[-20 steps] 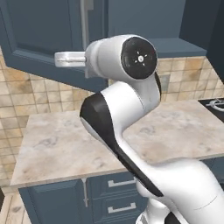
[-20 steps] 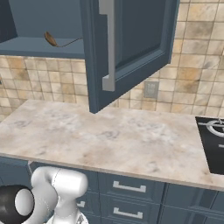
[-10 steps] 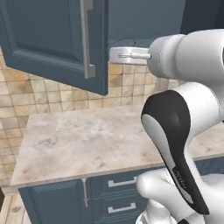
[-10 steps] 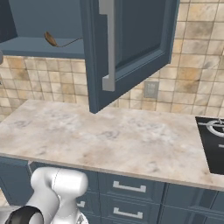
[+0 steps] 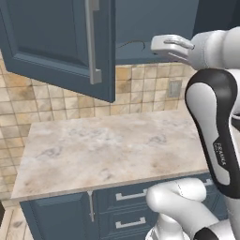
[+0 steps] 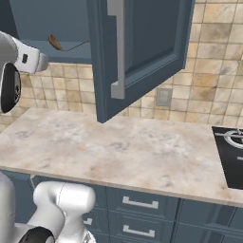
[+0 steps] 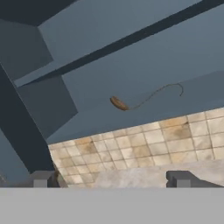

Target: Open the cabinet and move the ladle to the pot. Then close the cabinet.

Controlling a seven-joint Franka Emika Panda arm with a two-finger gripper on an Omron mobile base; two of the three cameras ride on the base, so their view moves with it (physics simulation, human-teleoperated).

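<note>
Marbled beige counter (image 5: 108, 145) runs below a tan tiled backsplash (image 6: 213, 90); dark blue drawers (image 6: 142, 209) with horizontal handles sit under it, and a black cooktop (image 6: 230, 156) shows at the right edge. The cabinet (image 5: 56, 42) hangs above, door swung wide, silver bar handle (image 6: 117, 47) facing out. The ladle (image 7: 140, 99), dark brown, oval bowl, thin curved handle, lies on the cabinet's bottom shelf. The gripper (image 7: 111, 179) is raised toward the shelf, fingers spread wide, gripping nothing.
</note>
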